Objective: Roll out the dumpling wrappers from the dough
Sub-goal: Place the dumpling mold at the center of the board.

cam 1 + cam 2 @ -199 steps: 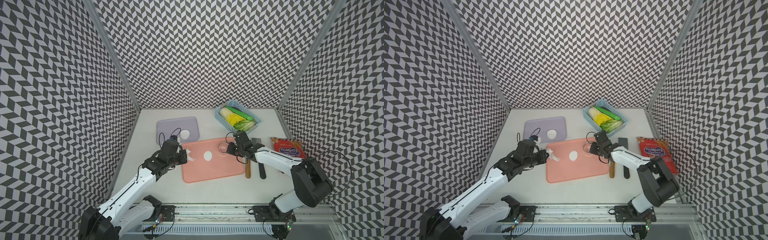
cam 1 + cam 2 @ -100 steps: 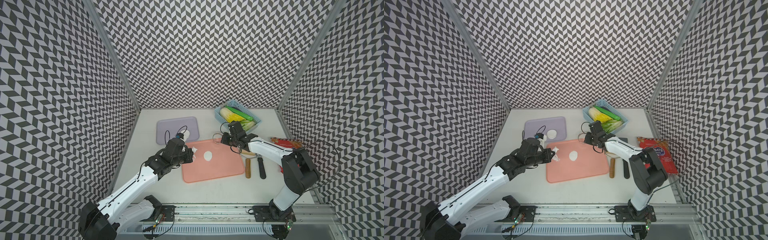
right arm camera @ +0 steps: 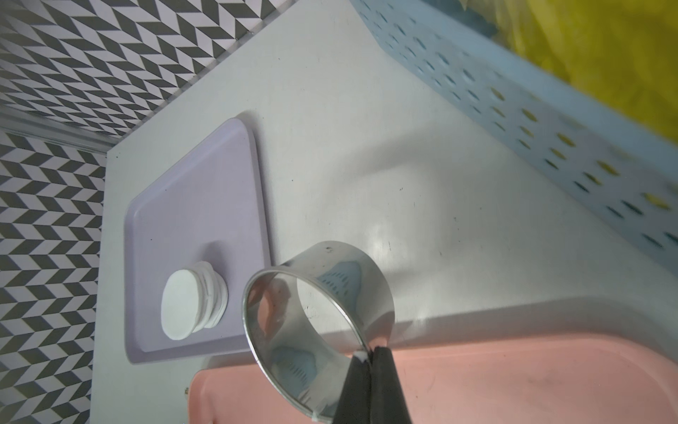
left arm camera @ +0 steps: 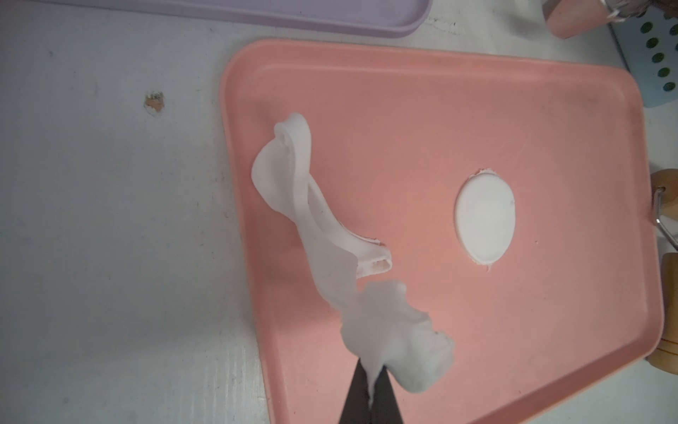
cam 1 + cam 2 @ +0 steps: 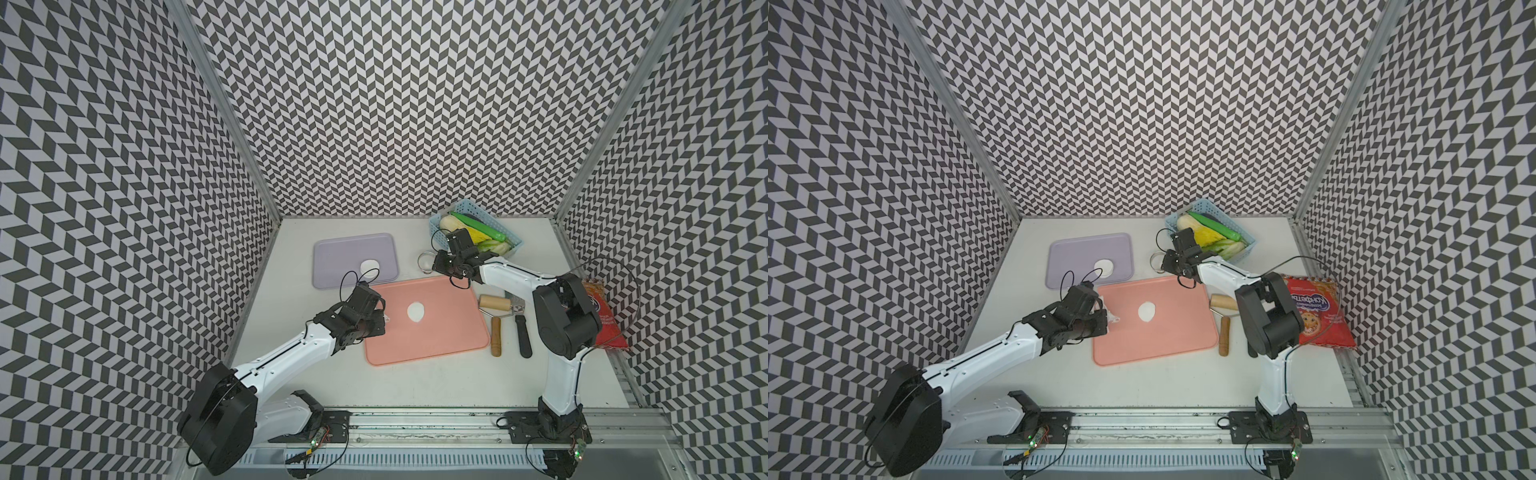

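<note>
Several dumpling wrappers (image 3: 194,301) lie stacked on the lilac tray (image 5: 340,257) at the far left of the worktop (image 5: 415,395). One single wrapper (image 4: 485,216) sits alone mid pink tray (image 5: 436,340), not yet added to the stack. The left gripper (image 4: 371,389) is closed on a ragged strip of dough (image 4: 304,205), which hangs over the pink tray's left edge. The right gripper (image 3: 368,358) is pinched shut on the wall of the metal ring cutter (image 3: 348,264), just beyond the pink tray's far edge. The task looks well advanced: clearing the scrap and moving the last disc seem to be what is left.
</note>
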You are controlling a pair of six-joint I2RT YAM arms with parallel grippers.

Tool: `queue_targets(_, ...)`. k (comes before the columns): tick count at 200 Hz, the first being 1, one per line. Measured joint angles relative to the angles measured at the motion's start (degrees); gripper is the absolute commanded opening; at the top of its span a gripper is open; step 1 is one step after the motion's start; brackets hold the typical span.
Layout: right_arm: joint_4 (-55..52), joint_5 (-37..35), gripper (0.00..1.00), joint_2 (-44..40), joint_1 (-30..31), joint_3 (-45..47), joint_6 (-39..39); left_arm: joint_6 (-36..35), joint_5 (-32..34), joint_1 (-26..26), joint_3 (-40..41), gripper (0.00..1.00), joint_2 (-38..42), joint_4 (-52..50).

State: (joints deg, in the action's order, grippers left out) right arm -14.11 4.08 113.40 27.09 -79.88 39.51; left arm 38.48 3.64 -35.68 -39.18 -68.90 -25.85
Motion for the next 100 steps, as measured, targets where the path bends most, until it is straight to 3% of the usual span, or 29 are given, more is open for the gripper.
queue_targets(64, -1.0, 1.7, 0.0, 6.0, -0.8, -5.9, 0.0, -0.2, 0.9, 0.1, -1.2, 0.0, -0.2, 0.4)
queue_targets(100, -1.3, 2.1, 0.13, 7.2, -0.9, -7.0, 0.0, -0.4, 1.1, 0.1, -1.3, 0.0, -2.3, 0.6)
